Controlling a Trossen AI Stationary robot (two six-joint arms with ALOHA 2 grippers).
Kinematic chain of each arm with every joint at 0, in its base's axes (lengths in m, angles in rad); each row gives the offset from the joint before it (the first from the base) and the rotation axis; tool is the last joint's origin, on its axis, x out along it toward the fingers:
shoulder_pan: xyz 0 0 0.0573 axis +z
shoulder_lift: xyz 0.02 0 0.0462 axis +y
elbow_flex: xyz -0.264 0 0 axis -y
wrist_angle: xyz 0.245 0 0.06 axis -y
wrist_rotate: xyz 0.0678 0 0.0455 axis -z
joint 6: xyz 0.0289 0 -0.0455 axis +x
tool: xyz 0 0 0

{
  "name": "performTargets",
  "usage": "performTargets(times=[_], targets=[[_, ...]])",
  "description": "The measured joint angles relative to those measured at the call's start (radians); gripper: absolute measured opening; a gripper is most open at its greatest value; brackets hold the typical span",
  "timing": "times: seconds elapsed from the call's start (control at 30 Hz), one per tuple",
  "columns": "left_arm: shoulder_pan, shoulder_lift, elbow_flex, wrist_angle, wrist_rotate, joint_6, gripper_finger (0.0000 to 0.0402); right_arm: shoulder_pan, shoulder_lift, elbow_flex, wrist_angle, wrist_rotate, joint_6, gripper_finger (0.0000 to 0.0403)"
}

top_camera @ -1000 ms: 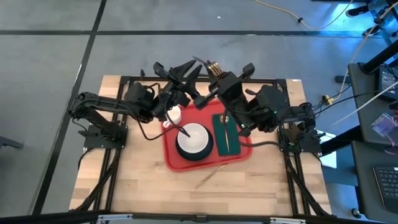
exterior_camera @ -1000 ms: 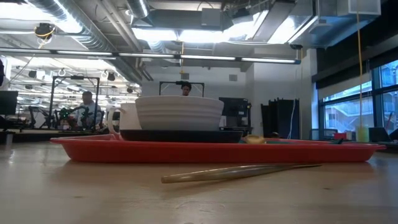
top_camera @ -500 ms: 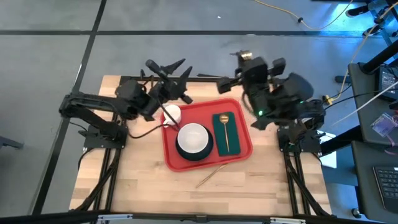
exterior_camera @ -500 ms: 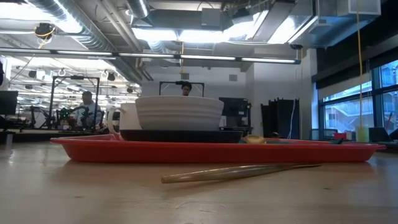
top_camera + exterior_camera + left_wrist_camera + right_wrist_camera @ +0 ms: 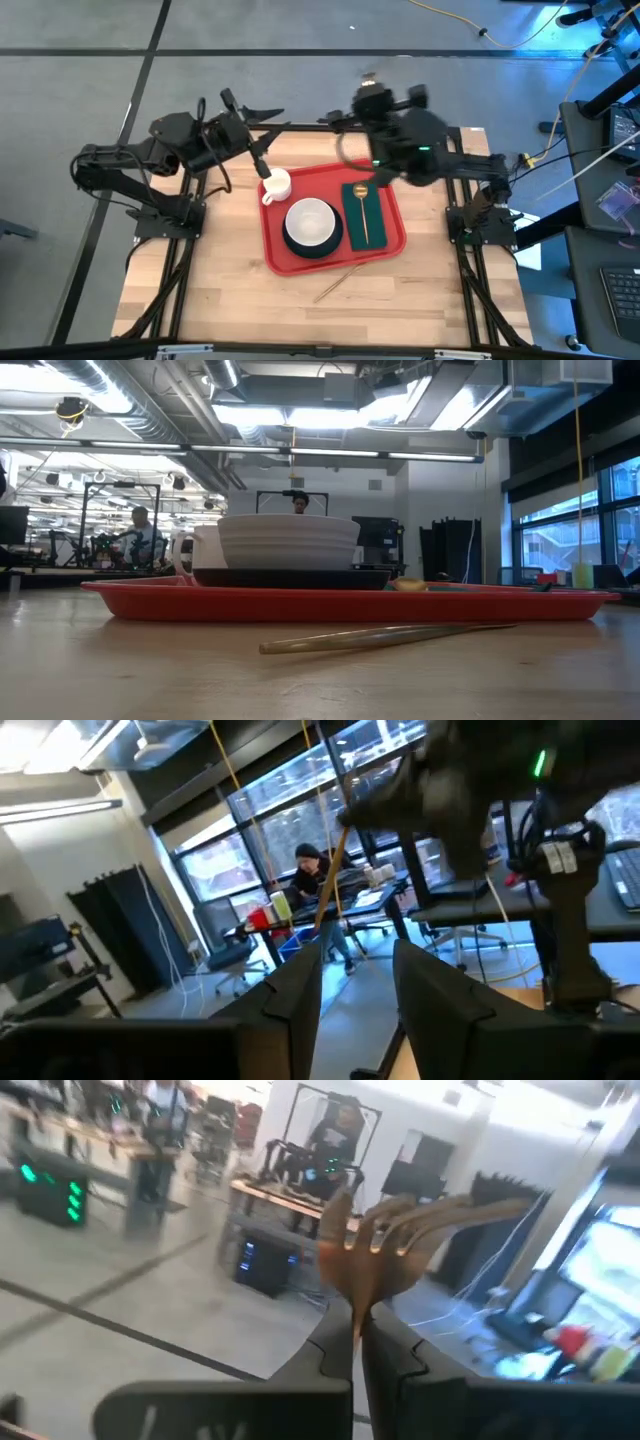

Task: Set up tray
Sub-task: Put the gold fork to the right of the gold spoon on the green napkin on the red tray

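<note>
The right hand was raised clear of the table, pinching a gold fork by its handle — probably to lay it beside the spoon. The left hand hung spread and empty over the table's far-left part. The red tray sat mid-table, holding a white bowl on a dark plate, a cup and a green napkin bearing that spoon — one utensil lay off it.

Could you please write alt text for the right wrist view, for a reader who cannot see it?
The right claw is shut on a gold fork, held up with its tines spread against a blurred workshop background. Desks, equipment racks and a person stand far behind it; no part of the table shows.
</note>
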Motion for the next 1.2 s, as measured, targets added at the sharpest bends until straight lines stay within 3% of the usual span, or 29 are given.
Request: performTargets(times=[0.27, 0.33, 0.5, 0.63, 0.77, 0.97, 1.2], targets=[[-0.032, -0.020, 0.000, -0.089, -0.069, -0.074, 0.0107, -0.064, 0.001, -0.181, -0.009, -0.074, 0.025, 0.0002], [-0.039, -0.020, 0.000, -0.114, -0.071, -0.103, 0.0105, -0.075, 0.000, -0.218, -0.020, -0.133, 0.058, 0.0002], [-0.054, -0.020, 0.000, -0.154, -0.073, -0.160, 0.0102, -0.135, 0.001, -0.295, -0.201, -0.445, 0.358, 0.0002], [-0.072, -0.024, 0.000, -0.166, -0.086, -0.167, 0.0102, -0.214, 0.001, -0.303, -0.460, -0.651, 0.711, 0.0002], [-0.098, -0.031, 0.000, -0.202, -0.160, -0.176, 0.0102, -0.304, -0.004, -0.304, -0.716, -0.911, 0.985, 0.0002], [-0.122, -0.031, 0.000, -0.298, -0.242, -0.250, 0.0102, -0.423, -0.006, -0.304, -1.063, -1.280, 1.231, 0.0004], [-0.122, -0.031, 0.000, -0.382, -0.244, -0.330, 0.0102, -0.512, -0.007, -0.315, -1.498, -1.519, 1.383, 0.0006]])
